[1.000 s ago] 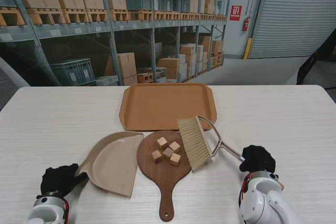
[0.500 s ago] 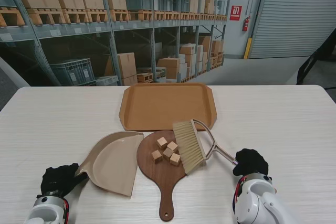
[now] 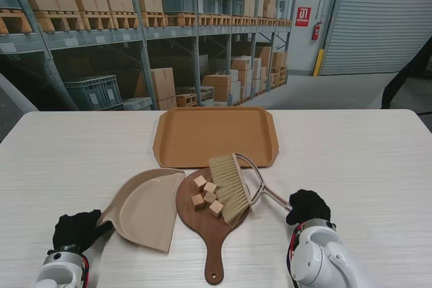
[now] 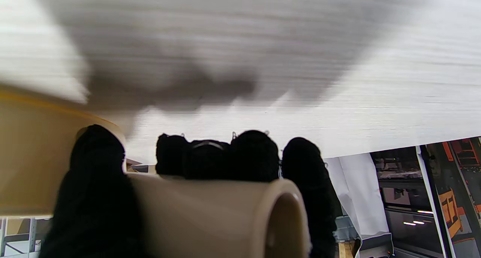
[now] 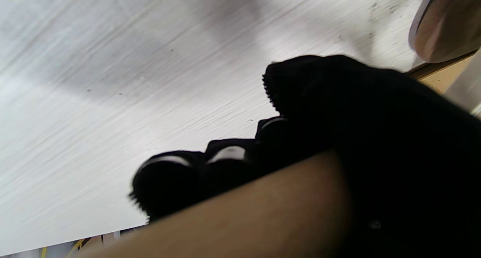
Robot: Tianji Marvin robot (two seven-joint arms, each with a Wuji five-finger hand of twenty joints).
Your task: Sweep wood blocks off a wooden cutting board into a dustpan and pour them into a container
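The right hand [image 3: 308,206] grips the brush [image 3: 228,178], bristles touching the blocks [image 3: 205,193] on the board [image 3: 210,224] (dark wood), while the left hand [image 3: 76,231] grips the dustpan [image 3: 145,207].

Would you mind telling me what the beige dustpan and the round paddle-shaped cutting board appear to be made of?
The beige dustpan looks like moulded plastic: smooth, uniform colour, faint sheen. The round paddle-shaped cutting board looks like dark wood with a matte finish and a hanging hole in its handle; grain is too faint to confirm.
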